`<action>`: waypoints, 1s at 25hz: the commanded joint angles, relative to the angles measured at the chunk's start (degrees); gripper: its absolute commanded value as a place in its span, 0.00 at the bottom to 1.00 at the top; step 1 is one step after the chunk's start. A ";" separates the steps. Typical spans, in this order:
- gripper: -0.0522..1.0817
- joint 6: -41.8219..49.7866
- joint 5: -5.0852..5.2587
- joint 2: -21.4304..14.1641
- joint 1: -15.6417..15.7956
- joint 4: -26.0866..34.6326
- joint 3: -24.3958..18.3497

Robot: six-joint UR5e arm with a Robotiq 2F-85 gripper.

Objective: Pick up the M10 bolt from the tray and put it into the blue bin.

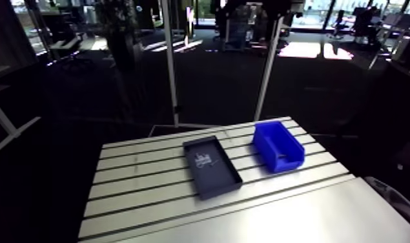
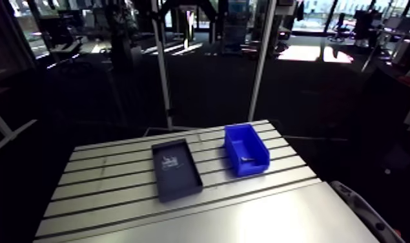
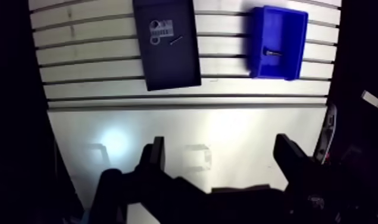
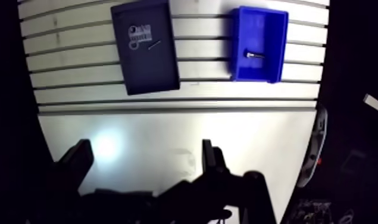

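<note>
While the gripper (image 3: 222, 149) hangs high over the slotted aluminium table (image 3: 96, 65), its two dark fingers (image 3: 157, 156) stand spread wide with nothing held between them; only the smooth, pale near part of the table shows in the gap. Well ahead of the gripper, out on the slotted part of the table, sit the dark rectangular tray (image 3: 167, 65) and the blue bin (image 3: 286, 27). They lie side by side but apart, with a strip of bare slotted surface between them, and their long sides run roughly parallel across the slots. The M10 bolt (image 3: 271, 52) is in the blue bin, not in the tray. It lies flat on the bin's floor as a short pale bar, somewhat toward the bin's low, open-fronted end, and appears clear of the walls. The arm view shows it the same way, as a small light mark inside the bin. In the tray, at the end farther from the gripper, rests a cluster of small pale parts (image 3: 158, 28) with a slim pin-like piece (image 3: 176, 40) just beside it. These are too small to name more closely. The rest of the tray floor is bare and dark.
</note>
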 commanded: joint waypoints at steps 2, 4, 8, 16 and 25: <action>0.06 6.36 0.49 -3.55 1.83 2.29 -2.61; 0.06 6.36 0.58 -3.72 1.83 2.29 -2.43; 0.06 6.27 0.58 -4.43 1.83 2.11 -1.46; 0.06 6.27 0.40 -4.87 1.83 1.85 -0.41; 0.06 6.36 0.14 -4.78 1.83 1.59 0.47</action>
